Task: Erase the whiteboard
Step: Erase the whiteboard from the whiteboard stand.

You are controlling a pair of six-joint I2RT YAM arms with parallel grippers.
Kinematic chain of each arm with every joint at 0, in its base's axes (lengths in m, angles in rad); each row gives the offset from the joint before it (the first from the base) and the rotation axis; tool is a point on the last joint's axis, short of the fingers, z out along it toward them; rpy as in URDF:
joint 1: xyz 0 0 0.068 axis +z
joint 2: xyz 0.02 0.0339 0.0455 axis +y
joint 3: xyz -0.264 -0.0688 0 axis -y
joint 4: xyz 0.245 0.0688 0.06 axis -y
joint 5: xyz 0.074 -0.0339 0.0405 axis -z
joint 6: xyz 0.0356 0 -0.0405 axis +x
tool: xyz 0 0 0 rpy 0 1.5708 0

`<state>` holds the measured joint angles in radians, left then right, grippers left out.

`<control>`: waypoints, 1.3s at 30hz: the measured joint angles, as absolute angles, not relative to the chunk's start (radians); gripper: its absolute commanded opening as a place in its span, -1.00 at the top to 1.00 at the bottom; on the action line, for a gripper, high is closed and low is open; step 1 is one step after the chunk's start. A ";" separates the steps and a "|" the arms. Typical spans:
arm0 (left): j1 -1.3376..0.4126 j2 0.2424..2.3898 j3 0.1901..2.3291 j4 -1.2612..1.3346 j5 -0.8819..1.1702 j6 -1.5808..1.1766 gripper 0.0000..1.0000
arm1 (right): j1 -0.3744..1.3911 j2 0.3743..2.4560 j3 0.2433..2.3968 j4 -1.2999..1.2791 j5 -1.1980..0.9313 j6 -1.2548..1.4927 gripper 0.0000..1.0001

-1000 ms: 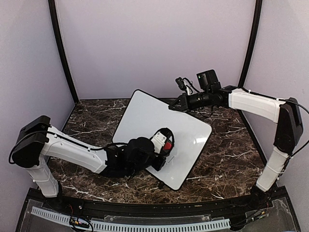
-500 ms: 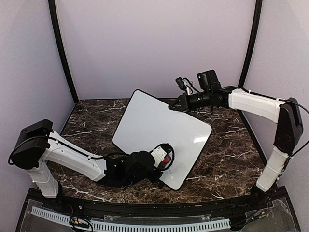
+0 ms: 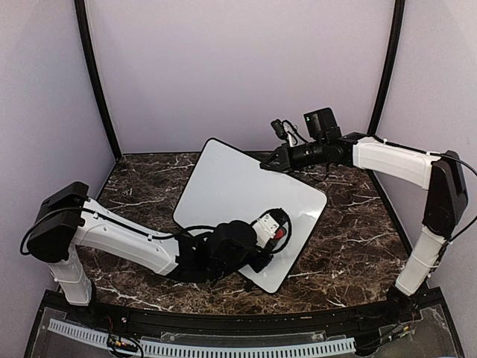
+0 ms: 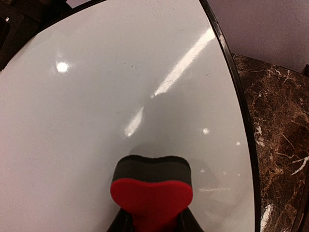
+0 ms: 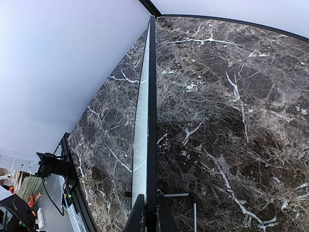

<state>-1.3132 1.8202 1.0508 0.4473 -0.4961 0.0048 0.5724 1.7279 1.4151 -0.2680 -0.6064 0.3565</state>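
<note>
Though blank, whiteboard (image 3: 231,186) beneath red eraser (image 4: 152,195).

Left end effector (image 3: 279,227) holds red eraser (image 3: 280,233) on blank whiteboard (image 3: 237,183).

No text, labels, brands or numbers can be read in any view. The whiteboard (image 3: 238,194) face is blank white in the top and left wrist views, with only glare spots, and edge-on in the right wrist view.

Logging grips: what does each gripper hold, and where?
Left gripper holds the red eraser by its sides; right gripper clamps the whiteboard at its far edge.
</note>
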 measured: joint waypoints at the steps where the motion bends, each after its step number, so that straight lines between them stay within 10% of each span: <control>1: -1.314 1.820 1.047 0.453 -0.497 0.004 1.00 | 0.572 1.728 1.415 -0.268 -0.606 0.356 1.00; 39: -1.467 1.869 0.920 0.490 -0.402 0.043 1.00 | 0.572 1.729 1.416 -0.265 -0.611 0.357 1.00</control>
